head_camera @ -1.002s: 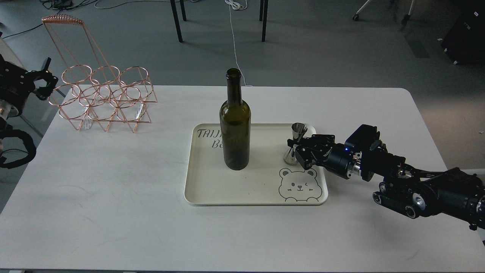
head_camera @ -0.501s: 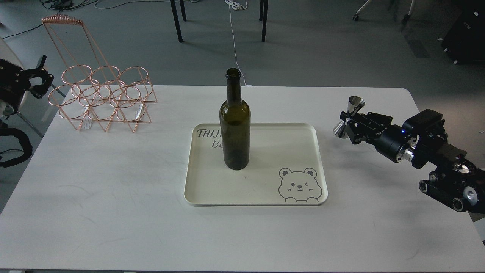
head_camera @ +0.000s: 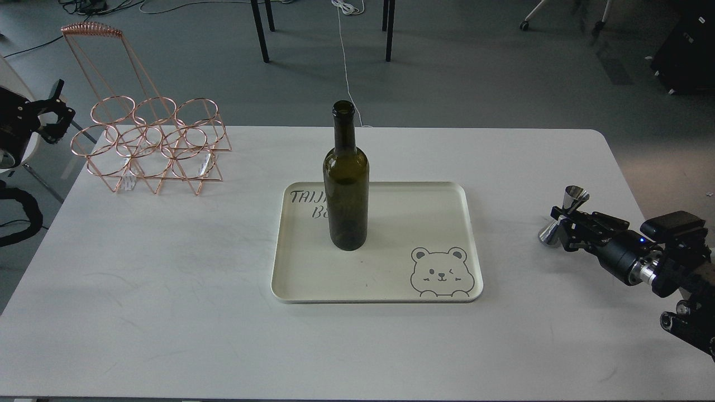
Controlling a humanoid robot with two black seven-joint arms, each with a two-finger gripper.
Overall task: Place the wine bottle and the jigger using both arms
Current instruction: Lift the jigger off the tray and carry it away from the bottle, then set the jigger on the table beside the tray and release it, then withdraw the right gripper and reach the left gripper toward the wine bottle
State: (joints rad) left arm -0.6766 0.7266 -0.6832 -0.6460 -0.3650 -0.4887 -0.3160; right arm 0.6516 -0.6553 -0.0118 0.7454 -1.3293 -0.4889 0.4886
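The wine bottle [head_camera: 346,184] stands upright on the left half of the cream tray [head_camera: 447,201] in the middle of the table. The shiny jigger [head_camera: 563,218] is tilted, at the right side of the table, well right of the tray. My right gripper [head_camera: 563,220] is shut on its waist and holds it near the table top. My left gripper [head_camera: 53,114] is off the table's far left edge, beside the copper rack, its fingers apart and holding nothing.
A copper wire bottle rack [head_camera: 151,142] with a tall handle stands at the table's back left corner. The tray has a bear drawing [head_camera: 441,272] at its front right. Table legs and cables lie on the floor behind.
My right gripper took the jigger off the tray, lifted it rightwards, then lowered it toward the table's right side. My left gripper drifted slightly left and up.
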